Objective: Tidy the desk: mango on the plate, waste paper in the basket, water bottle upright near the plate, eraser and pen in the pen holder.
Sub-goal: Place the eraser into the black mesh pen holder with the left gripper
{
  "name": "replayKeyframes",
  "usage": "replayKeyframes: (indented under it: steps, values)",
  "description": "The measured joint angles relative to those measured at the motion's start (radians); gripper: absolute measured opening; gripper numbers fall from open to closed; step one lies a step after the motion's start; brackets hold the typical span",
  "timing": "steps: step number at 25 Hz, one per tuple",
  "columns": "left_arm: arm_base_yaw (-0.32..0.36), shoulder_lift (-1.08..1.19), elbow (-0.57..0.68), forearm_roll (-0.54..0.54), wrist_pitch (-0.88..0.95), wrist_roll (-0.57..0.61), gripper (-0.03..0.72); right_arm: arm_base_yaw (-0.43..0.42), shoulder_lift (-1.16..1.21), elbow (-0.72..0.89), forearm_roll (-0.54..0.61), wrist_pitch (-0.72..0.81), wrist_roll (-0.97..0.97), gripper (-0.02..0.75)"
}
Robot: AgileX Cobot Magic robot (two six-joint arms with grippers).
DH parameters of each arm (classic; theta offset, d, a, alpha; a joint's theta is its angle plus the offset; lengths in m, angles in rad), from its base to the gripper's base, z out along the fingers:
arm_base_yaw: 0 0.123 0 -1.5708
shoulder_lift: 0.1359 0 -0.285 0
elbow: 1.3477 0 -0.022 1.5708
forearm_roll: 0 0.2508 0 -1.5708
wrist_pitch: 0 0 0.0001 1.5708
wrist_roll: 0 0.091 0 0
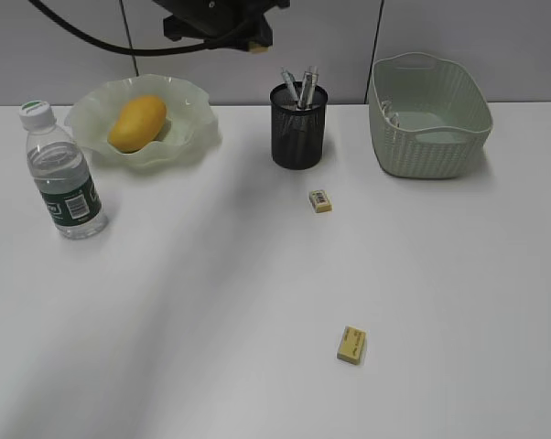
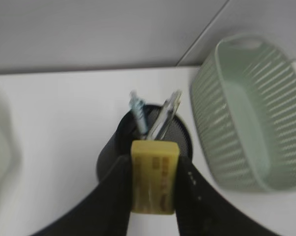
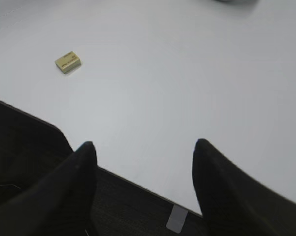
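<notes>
A yellow eraser point(image 2: 154, 177) sits clamped between the left jaws, not yet over the pen holder point(image 2: 138, 147).

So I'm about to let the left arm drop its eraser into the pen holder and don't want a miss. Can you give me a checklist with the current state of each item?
1. Eraser held by left gripper: ok, clamped between both fingers.
2. Gripper above pen holder: not yet, the cup's opening lies just beyond the eraser.
3. Pens leave room in the cup: cannot tell, they lean across the mouth.
4. Pen holder upright: ok.
5. Right gripper out of the way: ok, open over bare desk.
6. Other erasers still out: not ok, two lie on the desk.
</notes>
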Motion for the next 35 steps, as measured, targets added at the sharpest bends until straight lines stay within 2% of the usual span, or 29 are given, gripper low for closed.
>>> replayKeyframes:
  steps: [6, 10, 12, 18, 28, 31, 35]
  values:
    - [0.000, 0.066, -0.002, -0.170, -0.258, 0.000, 0.208, 0.000, 0.000, 0.000, 0.000, 0.000, 0.000, 0.488]
    - [-0.011, 0.138, -0.001, -0.208, -0.334, -0.002, 0.208, 0.000, 0.000, 0.000, -0.001, 0.000, 0.000, 0.489]
    - [-0.029, 0.165, -0.001, -0.189, -0.363, 0.000, 0.208, 0.000, 0.000, 0.000, -0.001, 0.000, 0.002, 0.489]
    - [-0.084, 0.200, -0.001, -0.008, -0.447, 0.002, 0.208, 0.000, 0.000, 0.000, -0.001, 0.000, 0.003, 0.489]
    - [-0.085, 0.227, -0.001, 0.144, -0.497, 0.002, 0.214, 0.000, 0.000, 0.000, -0.001, -0.001, 0.004, 0.488]
    - [-0.085, 0.227, -0.001, 0.160, -0.498, 0.002, 0.241, 0.000, 0.000, 0.000, -0.001, -0.001, 0.004, 0.488]
    - [-0.085, 0.227, -0.001, 0.162, -0.498, 0.002, 0.330, 0.000, 0.000, 0.000, -0.001, -0.001, 0.004, 0.488]
